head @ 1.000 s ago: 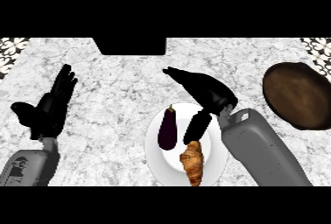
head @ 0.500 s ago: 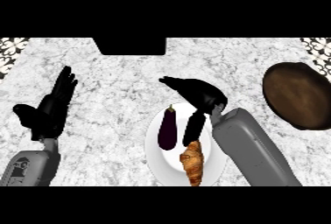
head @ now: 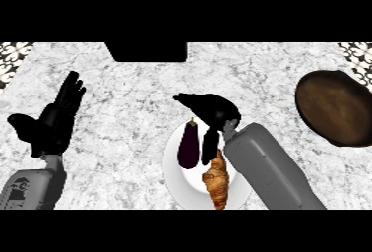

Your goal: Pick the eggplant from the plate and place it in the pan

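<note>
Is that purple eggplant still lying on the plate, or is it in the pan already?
On the plate. The eggplant lies on the white plate beside a croissant; the brown pan at right holds nothing.

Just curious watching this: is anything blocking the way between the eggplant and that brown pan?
Only the robot's own right hand and forearm lie between the eggplant and the pan; the counter between them shows nothing else.

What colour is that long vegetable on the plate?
The eggplant is dark purple, almost black, seen in the head view.
</note>
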